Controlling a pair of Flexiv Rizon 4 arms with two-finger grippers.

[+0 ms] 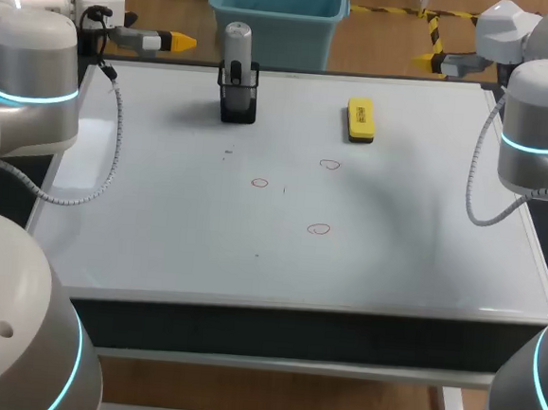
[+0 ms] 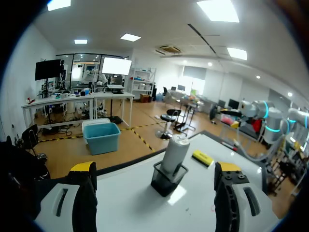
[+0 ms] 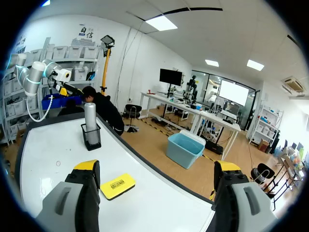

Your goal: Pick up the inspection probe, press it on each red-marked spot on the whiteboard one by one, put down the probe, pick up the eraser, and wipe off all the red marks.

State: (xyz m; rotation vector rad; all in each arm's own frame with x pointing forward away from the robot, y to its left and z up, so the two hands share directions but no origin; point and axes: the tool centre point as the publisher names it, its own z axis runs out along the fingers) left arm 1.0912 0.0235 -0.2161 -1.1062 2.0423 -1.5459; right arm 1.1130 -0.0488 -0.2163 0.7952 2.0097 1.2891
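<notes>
Whiteboard tabletop [image 1: 157, 243], three red marks [image 1: 319, 229] intact near its middle. Left fingers [image 2: 83, 170] spread wide and empty, with the inspection probe [image 2: 174, 152] upright in its black holder [image 2: 166, 181] ahead of them, centred on the gap. Right fingers [image 3: 87, 166] likewise wide apart, holding nothing, with the yellow eraser [image 3: 117, 186] flat just ahead, nearer one finger. Judged at the very start: probe pickup, three presses, put-down, eraser pickup and wiping are all left to do.
</notes>
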